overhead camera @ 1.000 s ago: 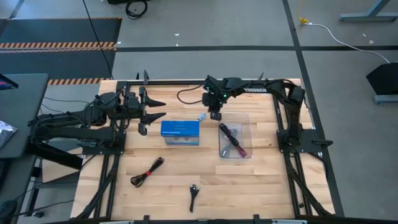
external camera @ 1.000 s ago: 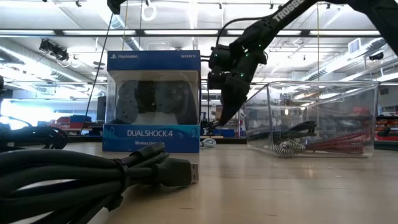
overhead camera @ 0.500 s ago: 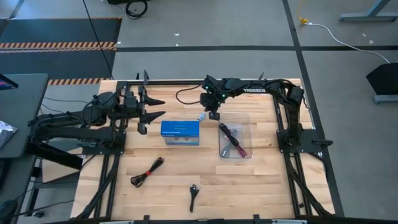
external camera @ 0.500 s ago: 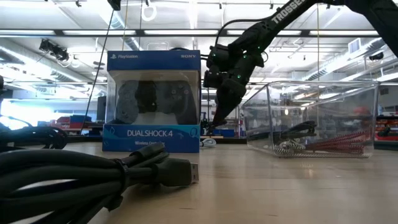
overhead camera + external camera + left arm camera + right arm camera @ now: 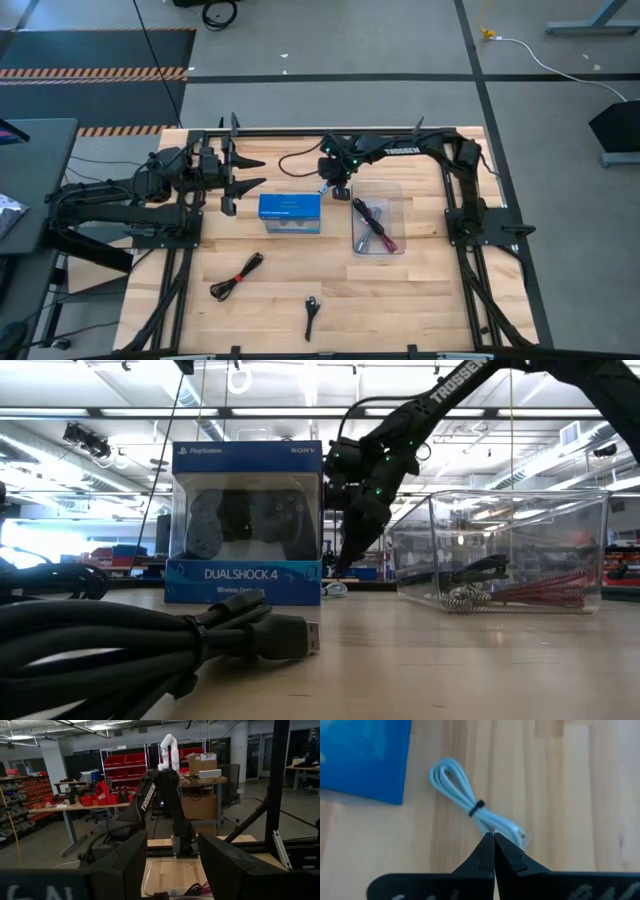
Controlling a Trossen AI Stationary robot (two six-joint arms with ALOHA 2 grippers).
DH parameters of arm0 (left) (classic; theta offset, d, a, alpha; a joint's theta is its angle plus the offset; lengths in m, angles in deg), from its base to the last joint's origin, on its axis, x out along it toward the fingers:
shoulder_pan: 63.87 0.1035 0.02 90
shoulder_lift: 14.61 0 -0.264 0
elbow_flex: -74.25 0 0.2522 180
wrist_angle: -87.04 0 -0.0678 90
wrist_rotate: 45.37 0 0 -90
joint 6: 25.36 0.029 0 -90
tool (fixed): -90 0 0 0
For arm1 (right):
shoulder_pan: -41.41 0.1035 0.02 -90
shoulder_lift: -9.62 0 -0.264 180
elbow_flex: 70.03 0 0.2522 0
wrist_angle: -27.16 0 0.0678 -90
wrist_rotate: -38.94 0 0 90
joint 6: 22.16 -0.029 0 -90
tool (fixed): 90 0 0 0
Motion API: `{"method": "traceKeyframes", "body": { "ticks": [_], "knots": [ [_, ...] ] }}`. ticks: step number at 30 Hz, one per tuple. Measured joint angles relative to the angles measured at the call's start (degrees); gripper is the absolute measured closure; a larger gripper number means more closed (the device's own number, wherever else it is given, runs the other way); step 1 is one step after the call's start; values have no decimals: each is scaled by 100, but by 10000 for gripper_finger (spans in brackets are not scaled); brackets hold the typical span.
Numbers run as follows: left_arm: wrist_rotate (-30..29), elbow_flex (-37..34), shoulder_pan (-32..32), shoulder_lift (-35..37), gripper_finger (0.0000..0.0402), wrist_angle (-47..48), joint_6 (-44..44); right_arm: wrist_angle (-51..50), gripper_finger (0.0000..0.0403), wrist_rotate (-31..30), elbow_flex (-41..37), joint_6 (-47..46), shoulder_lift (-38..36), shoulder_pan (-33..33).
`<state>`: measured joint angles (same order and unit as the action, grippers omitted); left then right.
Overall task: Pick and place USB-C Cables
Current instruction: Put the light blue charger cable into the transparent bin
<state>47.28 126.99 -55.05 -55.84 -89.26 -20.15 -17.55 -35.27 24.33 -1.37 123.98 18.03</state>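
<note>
A pale grey bundled USB-C cable (image 5: 468, 800), bound by a black tie, lies flat on the table just beyond the blue box's (image 5: 290, 212) far right corner. My right gripper (image 5: 493, 836) is shut and hovers just above this cable's connector end (image 5: 520, 834); the low view shows it (image 5: 337, 566) pointing down with a gap over the cable (image 5: 336, 588). Black and magenta cables (image 5: 372, 226) lie inside the clear tray (image 5: 400, 198). Two black cables (image 5: 235, 277) (image 5: 311, 316) lie near the table's near edge. My left gripper (image 5: 240, 176) waits open at the table's left.
The blue box (image 5: 246, 525) stands upright just left of my right gripper, and the clear tray (image 5: 590, 540) stands just right of it. One black cable (image 5: 150, 645) lies right before the low camera. Bare wood shows between the box and the near edge.
My right gripper has moved toward the table's left, from beside the tray's far left corner to over the pale grey cable, and has sunk a little. The cables, box and tray have stayed in place.
</note>
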Motion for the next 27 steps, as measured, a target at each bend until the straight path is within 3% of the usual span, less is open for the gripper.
{"method": "traceKeyframes", "body": {
  "ticks": [12,15,27],
  "knots": [
    [-5,0,0,0,216,-75,11,96,397,-384,0,5,96,50],
    [-5,0,0,-1,216,-78,49,178,381,-672,0,21,96,69],
    [-5,0,0,-1,216,-86,57,218,310,-679,0,16,94,77]
  ]
}}
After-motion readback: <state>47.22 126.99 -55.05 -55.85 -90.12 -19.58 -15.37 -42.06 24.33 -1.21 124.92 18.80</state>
